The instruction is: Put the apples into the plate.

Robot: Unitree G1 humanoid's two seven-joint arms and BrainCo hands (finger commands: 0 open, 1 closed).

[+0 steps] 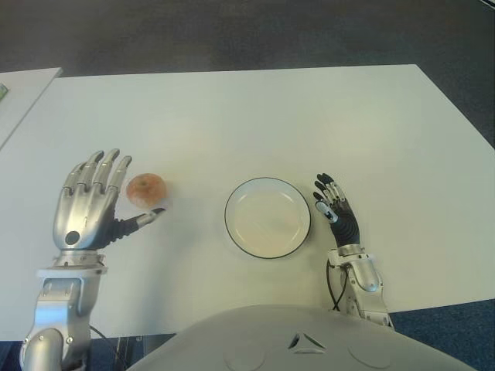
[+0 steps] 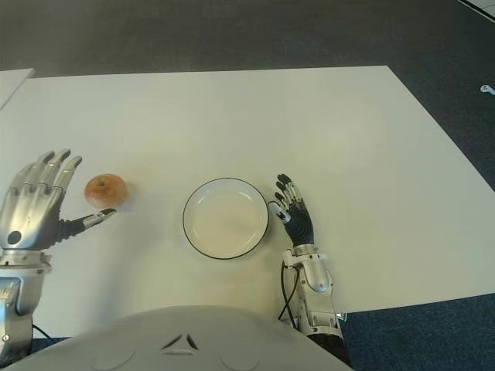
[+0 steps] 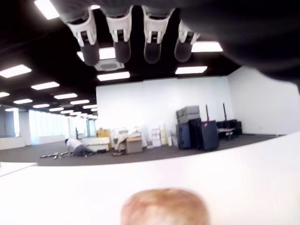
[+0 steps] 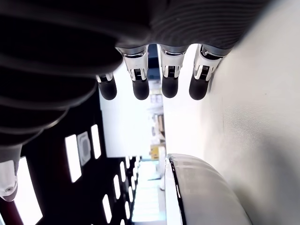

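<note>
One reddish-orange apple (image 1: 146,188) sits on the white table (image 1: 255,116), left of a white plate with a dark rim (image 1: 267,217). The plate holds nothing. My left hand (image 1: 93,202) is open just left of the apple, fingers spread and the thumb reaching under its near side, nothing grasped. The left wrist view shows the apple (image 3: 164,207) close below the straight fingers (image 3: 119,44). My right hand (image 1: 334,207) shows beside the plate's right rim, fingers extended; its wrist view shows the plate (image 4: 197,187) next to it.
Another pale table edge (image 1: 19,97) shows at the far left. Dark carpet lies beyond the table's far edge. Bare tabletop stretches behind and to the right of the plate.
</note>
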